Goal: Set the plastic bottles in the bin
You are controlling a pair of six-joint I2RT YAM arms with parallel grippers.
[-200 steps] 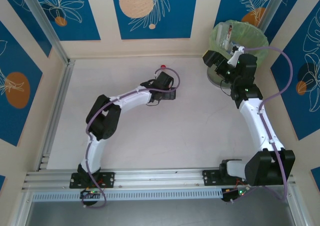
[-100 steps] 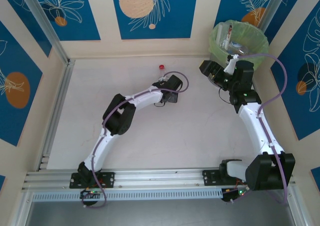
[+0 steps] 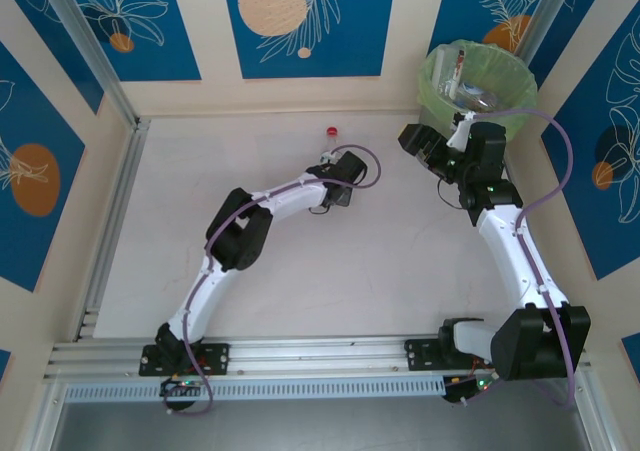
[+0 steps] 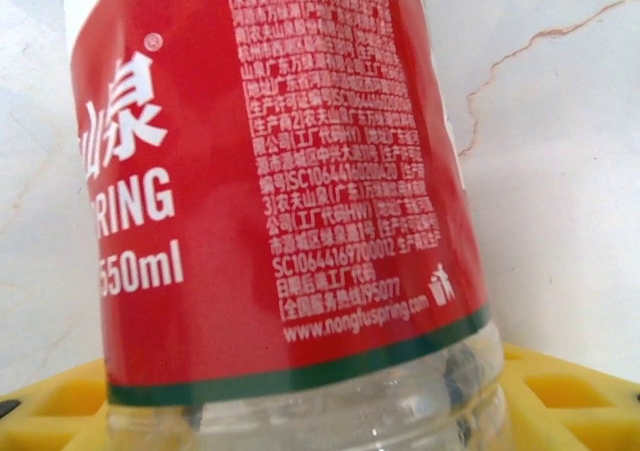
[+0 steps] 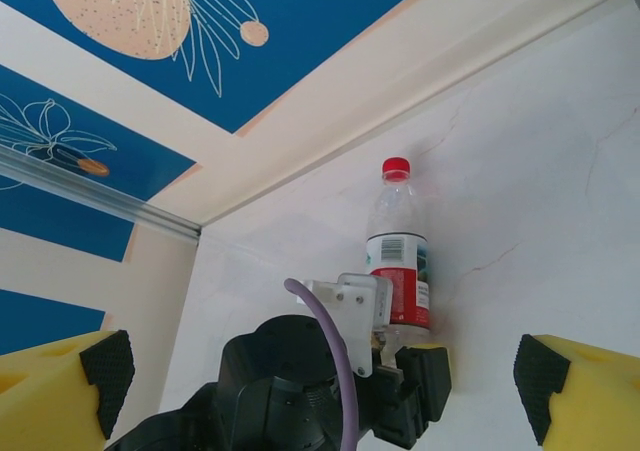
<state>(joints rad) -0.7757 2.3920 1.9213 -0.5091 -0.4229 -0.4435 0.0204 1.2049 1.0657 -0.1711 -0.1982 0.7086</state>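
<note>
Far side of the desk (image 3: 400, 271), mid-reach: I have my left arm (image 3: 270, 196) stretched out to the one plastic bottle (image 5: 398, 256) lying on its side on the open surface, a clear bottle with a red cap (image 3: 331, 131) and a red label (image 4: 270, 171), near the far wall and well apart from the bin (image 3: 430, 81) in the far right corner. My left jaws sit low around the bottle's base, a yellow pad (image 4: 570, 396) showing on either side of it in the left wrist view. Whether those pads are pressing the plastic or merely flanking it I cannot tell. My right jaws are spread wide and carry nothing, their yellow fingertips (image 5: 60, 386) far apart at the edges of the right wrist view. They hang just beside the near left rim of the bin and look back across the desk at the bottle. Inside the green bag liner lie other bottles (image 3: 472, 89), so I judge the task close to done, with this grasp the step in hand. The next move calls for a firm pinch on the bottle's lower body, as it is light and gripped near its base. Then comes a straight lift clear of the desk and a carry to the right over the bin's rim, keeping clear of my right arm (image 3: 510, 241) stationed there, before letting go above the liner
</note>
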